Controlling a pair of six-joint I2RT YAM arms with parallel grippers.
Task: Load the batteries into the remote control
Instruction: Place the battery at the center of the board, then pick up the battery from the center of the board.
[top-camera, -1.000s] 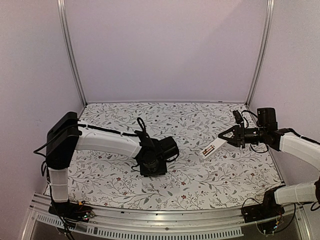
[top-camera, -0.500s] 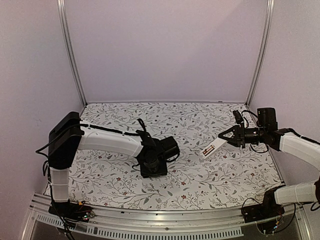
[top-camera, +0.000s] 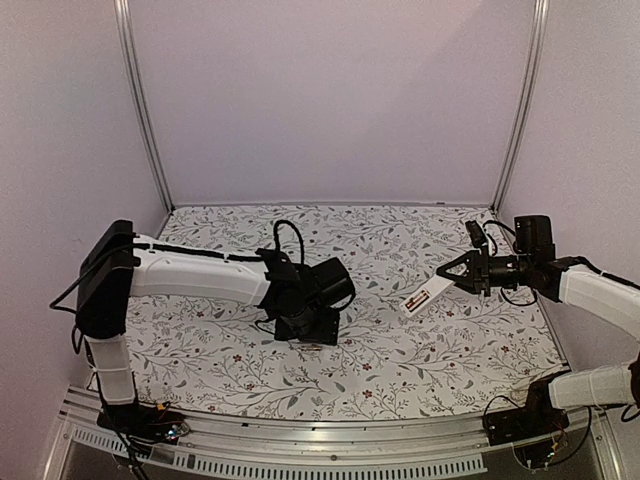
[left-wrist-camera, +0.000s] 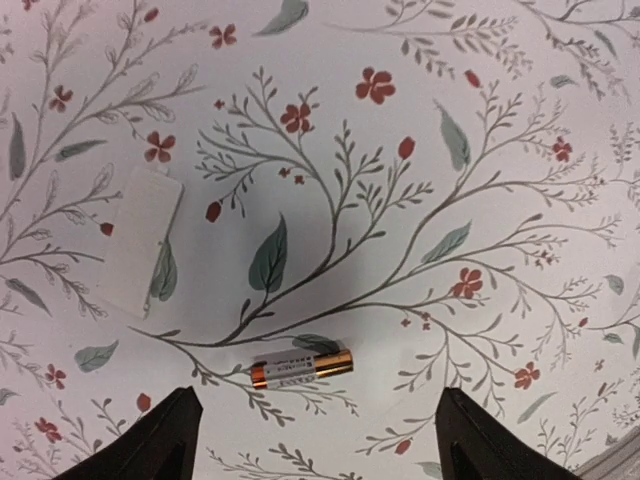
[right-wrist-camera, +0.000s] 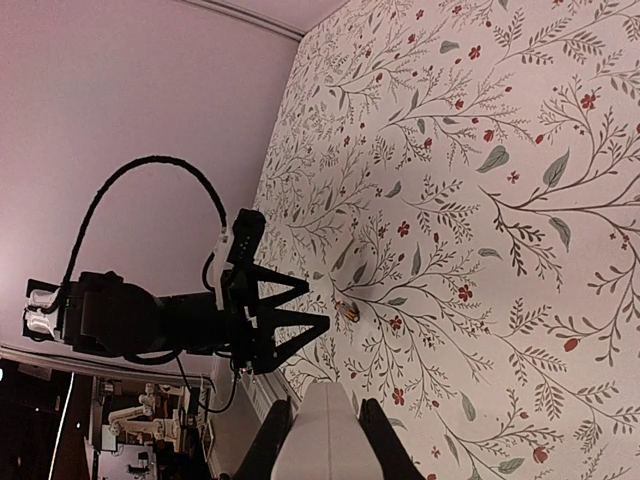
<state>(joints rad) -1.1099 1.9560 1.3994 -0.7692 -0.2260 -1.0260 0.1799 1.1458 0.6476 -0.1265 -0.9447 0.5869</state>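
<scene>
One battery (left-wrist-camera: 301, 368), coppery-gold with a white label, lies on the floral cloth between the open fingers of my left gripper (left-wrist-camera: 315, 450), which hangs just above it. The right wrist view also shows this battery (right-wrist-camera: 347, 311), just beyond the left gripper (right-wrist-camera: 318, 305). In the top view the left gripper (top-camera: 308, 332) points down at mid-table and the battery shows just in front of it. A second battery is in the remote's open compartment. My right gripper (top-camera: 452, 272) is shut on one end of the white remote control (top-camera: 426, 294) and holds it above the cloth at the right; the remote also shows in the right wrist view (right-wrist-camera: 325, 440).
A small flat white rectangular piece (left-wrist-camera: 140, 240) lies on the cloth to the left of the battery. Metal frame posts (top-camera: 142, 110) stand at the back corners. A metal rail (top-camera: 330, 450) runs along the near edge.
The left arm has drawn back and up and its wrist has turned, the gripper shifting a little up and right over the same spot. The right arm and remote have not moved.
</scene>
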